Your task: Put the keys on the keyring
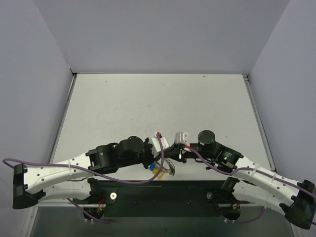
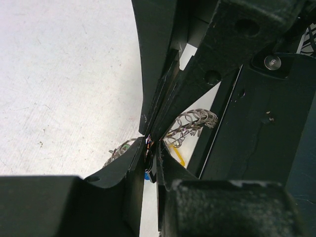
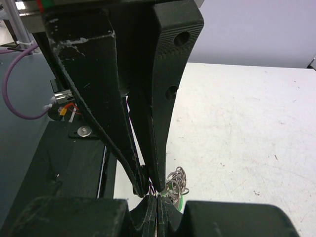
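The keyring, silvery with a chain-like rim, hangs just above the table's near edge where both grippers meet tip to tip. My left gripper is shut on the ring's rim; a blue key shows between its fingers and a yellow key hangs beside them. My right gripper is shut against the same spot, with the ring's loops and a green key just right of its fingers. In the top view the ring, blue key and yellow key hang below the grippers.
The black base plate of the arms lies just past the table's near edge. The white table stretches away to grey walls on three sides. Purple cables trail along both arms.
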`<state>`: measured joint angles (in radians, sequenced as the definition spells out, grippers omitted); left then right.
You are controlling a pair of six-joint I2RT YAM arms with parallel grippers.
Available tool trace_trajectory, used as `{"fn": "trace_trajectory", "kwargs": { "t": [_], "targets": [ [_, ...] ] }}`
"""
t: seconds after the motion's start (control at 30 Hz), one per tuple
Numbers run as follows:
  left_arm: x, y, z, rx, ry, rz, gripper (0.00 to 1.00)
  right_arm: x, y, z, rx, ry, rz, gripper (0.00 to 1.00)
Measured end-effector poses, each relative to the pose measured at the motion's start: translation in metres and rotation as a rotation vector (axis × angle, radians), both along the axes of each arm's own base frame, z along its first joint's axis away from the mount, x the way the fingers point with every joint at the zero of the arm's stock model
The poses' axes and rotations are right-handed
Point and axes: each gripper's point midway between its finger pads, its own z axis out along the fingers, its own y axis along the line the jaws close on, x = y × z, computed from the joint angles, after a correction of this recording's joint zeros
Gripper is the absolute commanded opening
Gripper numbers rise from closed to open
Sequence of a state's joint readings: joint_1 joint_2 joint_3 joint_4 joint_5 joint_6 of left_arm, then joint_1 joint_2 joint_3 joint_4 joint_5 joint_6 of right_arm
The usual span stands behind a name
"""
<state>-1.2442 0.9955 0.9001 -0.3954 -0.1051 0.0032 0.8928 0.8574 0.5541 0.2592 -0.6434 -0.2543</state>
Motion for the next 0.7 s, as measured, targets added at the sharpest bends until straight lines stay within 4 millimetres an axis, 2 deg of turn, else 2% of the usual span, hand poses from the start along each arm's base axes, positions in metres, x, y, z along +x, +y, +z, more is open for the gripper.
{"fn": "trace_trajectory", "kwargs": {
  "t": [0.1,0.13,0.17,0.23,0.27,0.33,0.43,0.57,0.7],
  "targets": [
    [-0.001,0.001,0.0,-0.002,-0.001,-0.001,0.02,-0.001,0.001,0.0,0.003,0.0,0.004,0.0],
    [-0.001,0.001,0.0,-0.003,-0.001,-0.002,0.07,-0.001,0.001,0.0,0.004,-0.001,0.004,0.0],
    [-0.001,0.001,0.0,-0.002,-0.001,-0.001,0.26,-0.001,0.001,0.0,0.005,-0.001,0.004,0.0],
    [-0.001,0.002,0.0,-0.001,-0.004,0.002,0.44,-0.001,0.001,0.001,0.008,-0.003,0.005,0.0],
    [0.001,0.004,0.0,0.006,-0.008,0.015,0.51,-0.001,0.002,0.001,0.009,0.0,0.004,0.0],
    [0.004,0.014,-0.005,0.044,-0.019,0.041,0.57,-0.001,0.002,0.001,0.009,0.006,0.003,0.0],
    [0.008,0.025,-0.004,0.049,-0.025,0.079,0.61,-0.002,0.001,0.0,0.008,0.013,0.002,0.0],
    [0.007,0.035,0.009,-0.025,-0.027,0.104,0.61,-0.002,0.001,-0.001,0.007,0.015,0.001,0.0],
    [0.008,0.047,0.023,-0.128,-0.023,0.132,0.54,-0.002,0.001,-0.001,0.006,0.015,0.002,0.0]
  ]
}}
